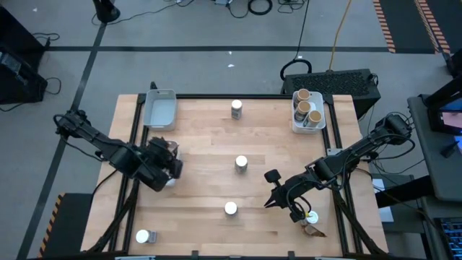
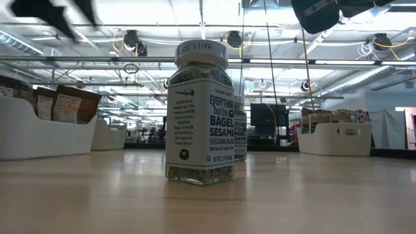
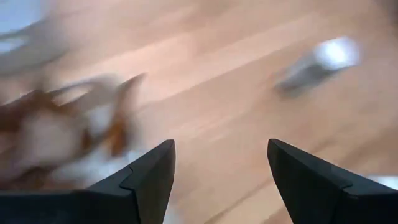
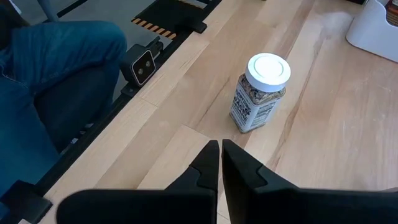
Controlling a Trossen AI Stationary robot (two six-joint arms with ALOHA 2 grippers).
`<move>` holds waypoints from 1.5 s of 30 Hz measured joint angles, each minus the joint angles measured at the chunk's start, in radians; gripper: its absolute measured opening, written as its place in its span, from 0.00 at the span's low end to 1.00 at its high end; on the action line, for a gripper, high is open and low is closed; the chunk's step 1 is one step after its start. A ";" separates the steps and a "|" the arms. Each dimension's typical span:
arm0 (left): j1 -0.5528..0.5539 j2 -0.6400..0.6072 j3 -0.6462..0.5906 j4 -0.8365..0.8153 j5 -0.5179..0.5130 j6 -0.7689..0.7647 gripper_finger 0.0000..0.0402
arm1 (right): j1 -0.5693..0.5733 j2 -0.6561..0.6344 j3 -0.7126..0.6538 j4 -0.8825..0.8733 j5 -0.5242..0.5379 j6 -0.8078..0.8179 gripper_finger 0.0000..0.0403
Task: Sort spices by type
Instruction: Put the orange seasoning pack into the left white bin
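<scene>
Left end effector (image 1: pixel 167 167): over the bench's left side, fingers apart, nothing between them.
Right end effector (image 1: pixel 272 201): fingers pressed together, empty, well above the bench just right of the nearest white-lidded jar (image 1: pixel 230 209).
White-lidded jars: 4 stand well apart on the bench (image 1: pixel 202 137); 1 more by the right edge.
Cork-topped jars (image 1: pixel 304 107): in the far-right tray (image 1: pixel 297 124).
Far-left tray (image 1: pixel 160 108): empty.
Brown packet (image 1: pixel 314 231): near-right corner.

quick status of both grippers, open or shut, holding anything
Left gripper: open, nothing between its fingers, over the table's left side.
Right gripper: shut, empty, just short of a white-lidded jar.
</scene>
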 joint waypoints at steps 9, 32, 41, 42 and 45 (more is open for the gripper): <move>-0.041 0.126 0.000 0.645 -0.133 0.600 0.64 | 0.016 0.000 0.000 -0.058 0.000 0.119 0.00; -0.013 0.601 0.000 1.818 0.128 1.466 0.64 | 0.237 -0.093 0.021 -0.428 -0.036 0.734 0.00; 0.039 0.801 0.112 2.015 0.259 1.588 0.64 | 0.306 -0.157 0.083 -0.456 0.214 0.691 0.00; 0.045 0.831 0.150 2.008 0.276 1.603 0.64 | 0.317 -0.171 0.083 -0.457 0.217 0.705 0.00; 0.059 0.919 0.269 1.956 0.301 1.665 0.64 | 0.360 -0.213 0.083 -0.462 0.269 0.739 0.00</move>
